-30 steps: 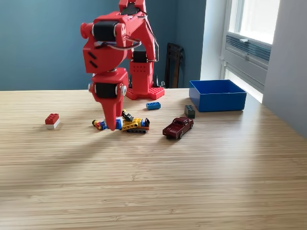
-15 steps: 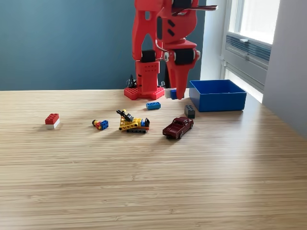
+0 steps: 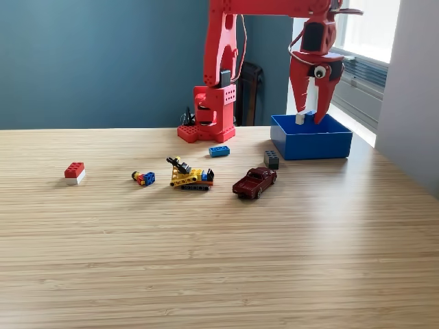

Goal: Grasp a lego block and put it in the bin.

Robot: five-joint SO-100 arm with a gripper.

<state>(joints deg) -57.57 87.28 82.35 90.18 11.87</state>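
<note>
Gripper (image 3: 310, 118) hangs over the bin (image 3: 312, 144), jaws parted, tips pointing down. A small white-and-blue lego block (image 3: 302, 117) sits between the tips, just above the bin's open top; whether it is loose or pinched, cannot tell. Likely release step: the spread jaws over the opening suit a drop. Bin stands on the table (image 3: 206, 260). To the bin's left in the exterior view: dark block (image 3: 271, 159) just beside it, red toy car (image 3: 254, 182) near, blue brick (image 3: 219, 151) beyond, red-and-white brick (image 3: 75, 173) well apart
</note>
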